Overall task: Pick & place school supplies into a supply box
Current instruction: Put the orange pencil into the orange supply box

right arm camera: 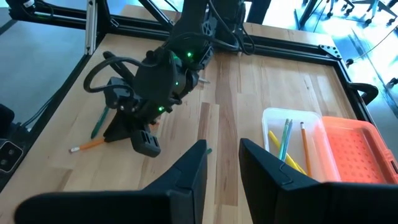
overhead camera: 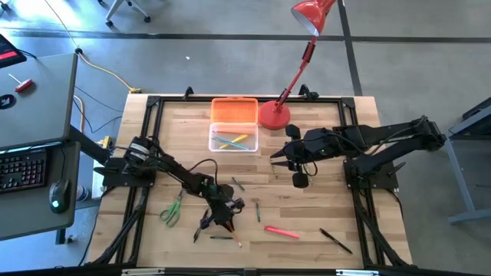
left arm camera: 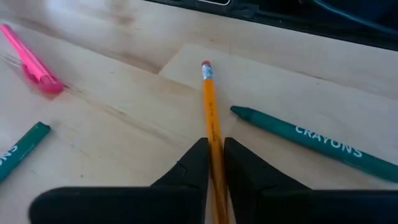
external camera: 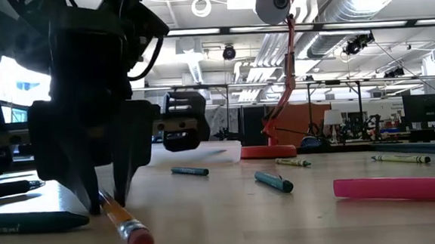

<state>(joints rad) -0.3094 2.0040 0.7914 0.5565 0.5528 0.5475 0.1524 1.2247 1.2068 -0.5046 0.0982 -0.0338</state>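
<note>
My left gripper (overhead camera: 217, 220) stands low over the table's near middle, shut on a yellow pencil (left arm camera: 210, 112) with a pink eraser. My right gripper (overhead camera: 278, 159) hovers open above the table's middle right, beside the supply box (overhead camera: 234, 126). The box has its orange lid (overhead camera: 234, 110) swung open and its clear base (right arm camera: 292, 140) holding several pens. Green-handled scissors (overhead camera: 171, 211), a pink marker (overhead camera: 282, 231), a black pen (overhead camera: 336, 241) and green crayons (overhead camera: 258, 210) lie flat on the wood. My left gripper pinches the pencil's shaft (left arm camera: 214, 140) between its two fingers (left arm camera: 198, 163), coming in at a low slant. The pencil runs out from between the fingers, and its eraser end (external camera: 138, 240) lies down at table level. Whether the pencil is lifted clear, I cannot tell.
A red lamp base (overhead camera: 274, 115) stands just right of the box, its arm reaching beyond the far edge. A green crayon (left arm camera: 317, 140) and the pink marker (left arm camera: 28, 59) lie close to the held pencil. A black frame rail (overhead camera: 153, 100) borders the table.
</note>
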